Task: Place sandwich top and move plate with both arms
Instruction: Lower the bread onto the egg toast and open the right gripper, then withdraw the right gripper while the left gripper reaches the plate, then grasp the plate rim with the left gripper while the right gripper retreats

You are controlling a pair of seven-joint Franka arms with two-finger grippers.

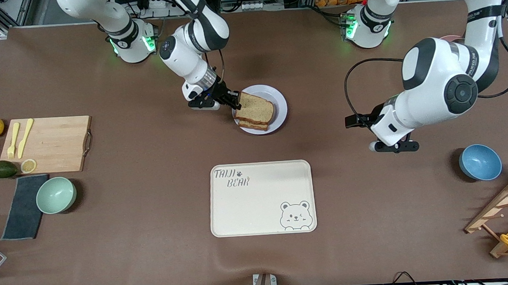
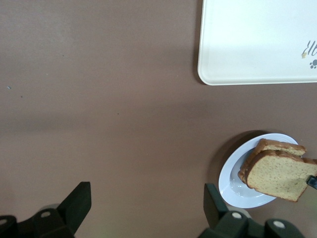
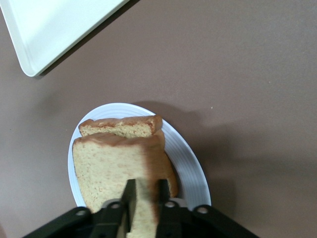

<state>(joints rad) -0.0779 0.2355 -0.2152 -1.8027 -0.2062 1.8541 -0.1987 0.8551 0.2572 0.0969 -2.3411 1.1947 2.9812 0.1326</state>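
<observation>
The plate (image 1: 279, 98) (image 2: 229, 179) (image 3: 189, 159) lies on the brown table toward the robots' bases, farther from the front camera than the cream tray (image 1: 261, 198). A lower bread slice (image 1: 252, 124) (image 3: 120, 128) lies on it. The sandwich top (image 1: 257, 108) (image 2: 277, 174) (image 3: 108, 168) rests tilted on that slice. My right gripper (image 1: 235, 101) (image 3: 145, 191) is at the plate's rim, its two fingers opening at the top slice's crust edge. My left gripper (image 1: 394, 146) (image 2: 146, 198) hangs open over bare table toward the left arm's end, with nothing between its fingers.
A wooden cutting board (image 1: 47, 144) with yellow cutlery, fruit, a green bowl (image 1: 56, 195) and a dark cloth (image 1: 22, 206) lie at the right arm's end. A blue bowl (image 1: 480, 162) and a wooden rack (image 1: 505, 207) with a yellow cup stand at the left arm's end.
</observation>
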